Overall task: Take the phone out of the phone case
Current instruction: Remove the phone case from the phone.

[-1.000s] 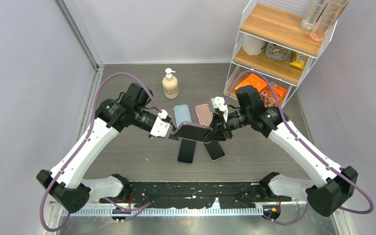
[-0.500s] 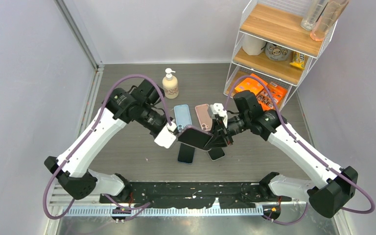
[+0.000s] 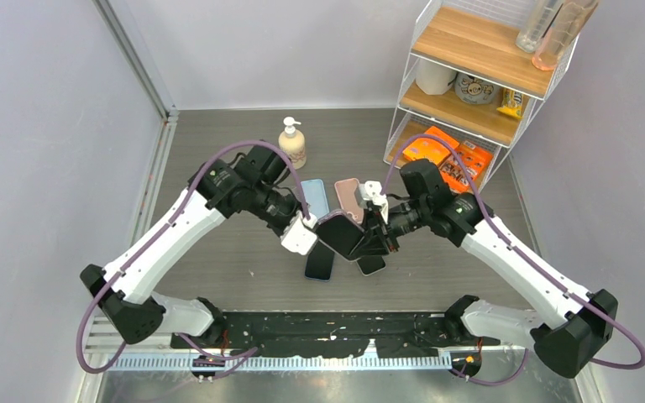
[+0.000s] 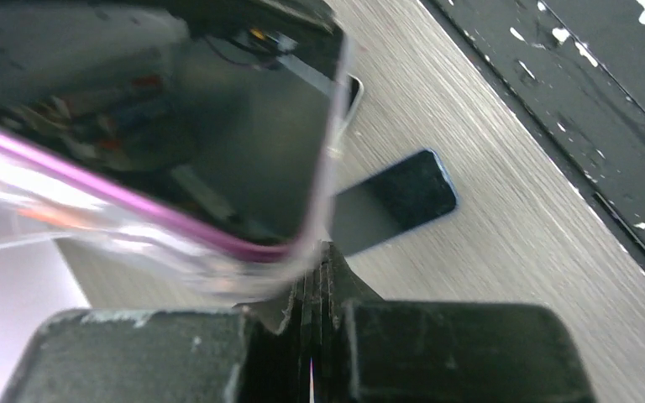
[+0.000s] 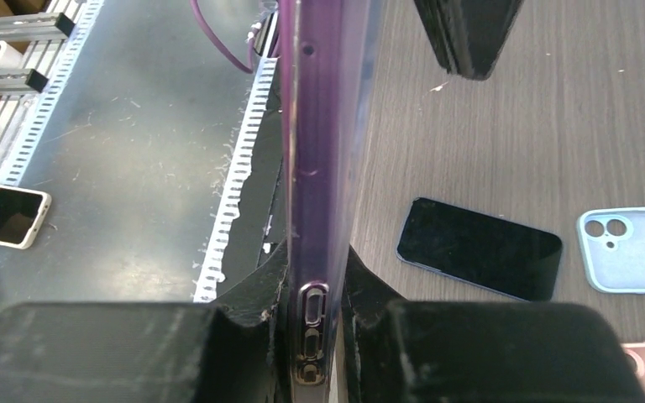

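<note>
Right gripper (image 3: 376,233): fingers (image 5: 368,290) closed tight across the thickness of the cased phone, clamping its purple side edge where the buttons sit.
Left gripper (image 3: 306,238): jaws drawn almost together, holding nothing, just beside the left corner of the phone case (image 4: 306,239).
Phone (image 3: 341,233): held in the air between the two grippers, above the middle of the table (image 3: 218,252); dark screen tilted, purple rim visible inside the clear shell.
Seating of phone in case: how far the phone has come free cannot be told.
Dark phones on the table: one (image 3: 320,262) lies just below the held phone on the near left, another (image 3: 371,264) on the near right; both face up.
Blue case (image 3: 313,196): flat on the table, on the far side of the held phone.
Pink case (image 3: 348,194): flat, just right of the blue case.
Soap bottle (image 3: 292,144): upright, far from the grippers, left of centre.
Wire shelf rack (image 3: 479,80): far right corner, loaded with assorted items.
</note>
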Tool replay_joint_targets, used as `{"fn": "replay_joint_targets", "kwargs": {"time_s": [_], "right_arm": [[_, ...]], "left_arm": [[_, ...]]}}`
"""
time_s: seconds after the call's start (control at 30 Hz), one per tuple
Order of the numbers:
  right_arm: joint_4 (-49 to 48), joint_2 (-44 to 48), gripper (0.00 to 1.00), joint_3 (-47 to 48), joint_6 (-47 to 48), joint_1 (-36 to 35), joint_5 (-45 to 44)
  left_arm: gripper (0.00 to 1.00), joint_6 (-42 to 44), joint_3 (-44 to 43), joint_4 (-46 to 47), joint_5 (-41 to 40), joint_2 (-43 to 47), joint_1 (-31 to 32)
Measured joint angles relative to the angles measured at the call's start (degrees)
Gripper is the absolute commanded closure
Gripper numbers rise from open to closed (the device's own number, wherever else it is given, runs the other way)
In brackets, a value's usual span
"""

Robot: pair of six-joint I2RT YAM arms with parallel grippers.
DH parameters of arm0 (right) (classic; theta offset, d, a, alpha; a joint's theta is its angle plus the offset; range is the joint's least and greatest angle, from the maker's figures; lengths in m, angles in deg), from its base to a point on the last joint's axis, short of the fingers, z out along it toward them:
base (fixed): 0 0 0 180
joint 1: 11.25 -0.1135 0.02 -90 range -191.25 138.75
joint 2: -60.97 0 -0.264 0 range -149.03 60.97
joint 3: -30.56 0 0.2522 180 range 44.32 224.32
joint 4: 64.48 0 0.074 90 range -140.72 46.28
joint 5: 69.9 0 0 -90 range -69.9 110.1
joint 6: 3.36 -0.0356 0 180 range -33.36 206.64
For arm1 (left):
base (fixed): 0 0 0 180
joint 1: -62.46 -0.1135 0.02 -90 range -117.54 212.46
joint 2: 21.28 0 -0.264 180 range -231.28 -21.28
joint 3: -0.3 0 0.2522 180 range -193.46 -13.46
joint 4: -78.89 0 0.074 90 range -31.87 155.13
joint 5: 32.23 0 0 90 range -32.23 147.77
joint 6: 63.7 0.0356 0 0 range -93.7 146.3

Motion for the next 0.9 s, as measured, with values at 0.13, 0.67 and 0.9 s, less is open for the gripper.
{"fn": "replay_joint_targets", "kwargs": {"time_s": [0.13, 0.67, 0.9], "right_arm": [[-1.77, 2.51, 0.95, -0.50, -1.36, 1.44, -1.36], [-4.57, 2.38, 0.95, -1.40, -3.02, 2.56, -9.64], [-4.76, 0.24, 0.95, -1.38, -3.15, 1.73, -11.50]], "left_arm": [[1.00, -3.78, 8.00, 2.45, -3.65, 3.15, -1.90], [0.06, -42.80, 10.82, 11.61, -0.66, 22.56, -11.98], [0.14, -71.30, 4.22, 25.59, 0.35, 16.41, -10.97]]}}
